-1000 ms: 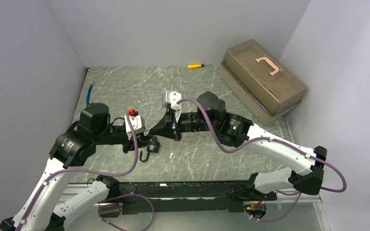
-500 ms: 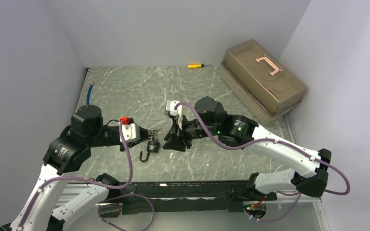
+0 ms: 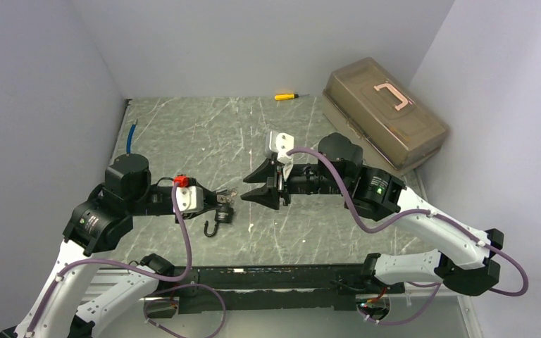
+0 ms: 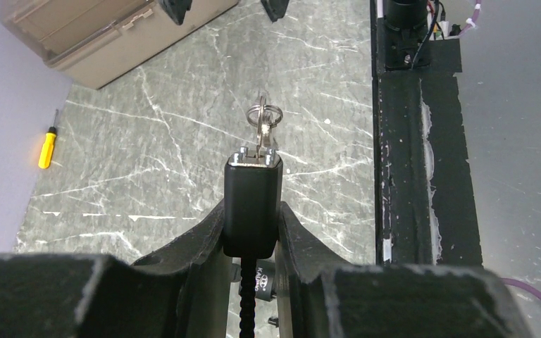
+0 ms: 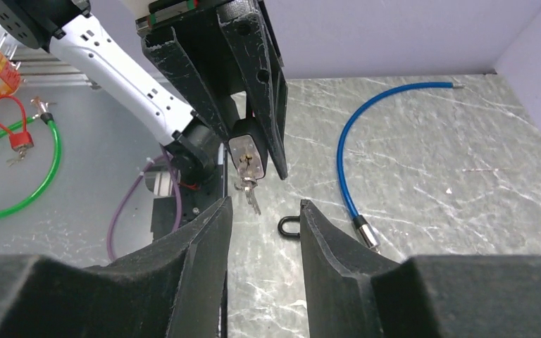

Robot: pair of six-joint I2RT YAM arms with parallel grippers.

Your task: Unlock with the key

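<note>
Left fingers point(image 4: 204, 236) clamped on the sides of a small black padlock point(image 4: 252, 204), out over the grey marbled tabletop point(image 3: 183, 134), left of centre and toward the near edge. Silver key point(image 4: 262, 130) on a ring sits in the keyhole, pointing toward the right arm. Right fingers point(image 5: 204, 239) spread apart, empty, facing the key, just short of it. Tan plastic toolbox point(image 3: 384, 116) far right.
</note>
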